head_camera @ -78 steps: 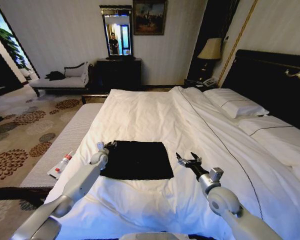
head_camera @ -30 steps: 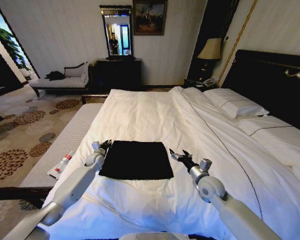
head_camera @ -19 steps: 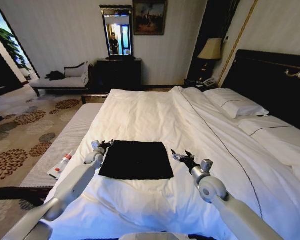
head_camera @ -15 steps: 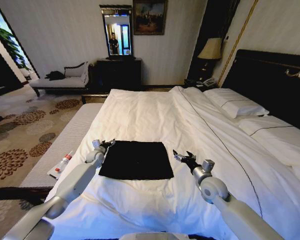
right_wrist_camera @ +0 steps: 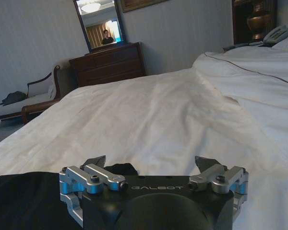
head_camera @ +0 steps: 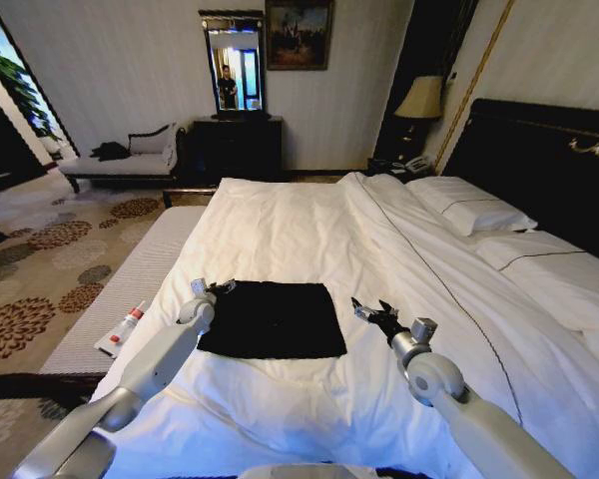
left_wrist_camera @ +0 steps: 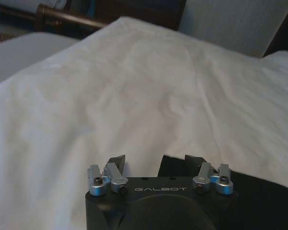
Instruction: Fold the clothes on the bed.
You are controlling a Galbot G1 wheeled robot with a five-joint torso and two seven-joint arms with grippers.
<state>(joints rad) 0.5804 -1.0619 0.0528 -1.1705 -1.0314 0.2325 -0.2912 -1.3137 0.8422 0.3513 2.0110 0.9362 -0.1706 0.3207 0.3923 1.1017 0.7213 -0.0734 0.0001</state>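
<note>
My left gripper (head_camera: 220, 287), fingers apart, hangs at the far left corner of the folded black T-shirt (head_camera: 273, 318); my right gripper (head_camera: 372, 311), also spread, sits just off its right edge. The shirt lies flat on the white duvet (head_camera: 290, 225) of the bed (head_camera: 539, 150). Beyond stand a dark dresser (head_camera: 237, 147), mirror (head_camera: 233, 66) and chaise (head_camera: 120, 165) on patterned carpet (head_camera: 40, 259).

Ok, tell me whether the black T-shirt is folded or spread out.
Folded. The T-shirt lies as a compact flat rectangle on the bed, no sleeves or collar showing.
</note>
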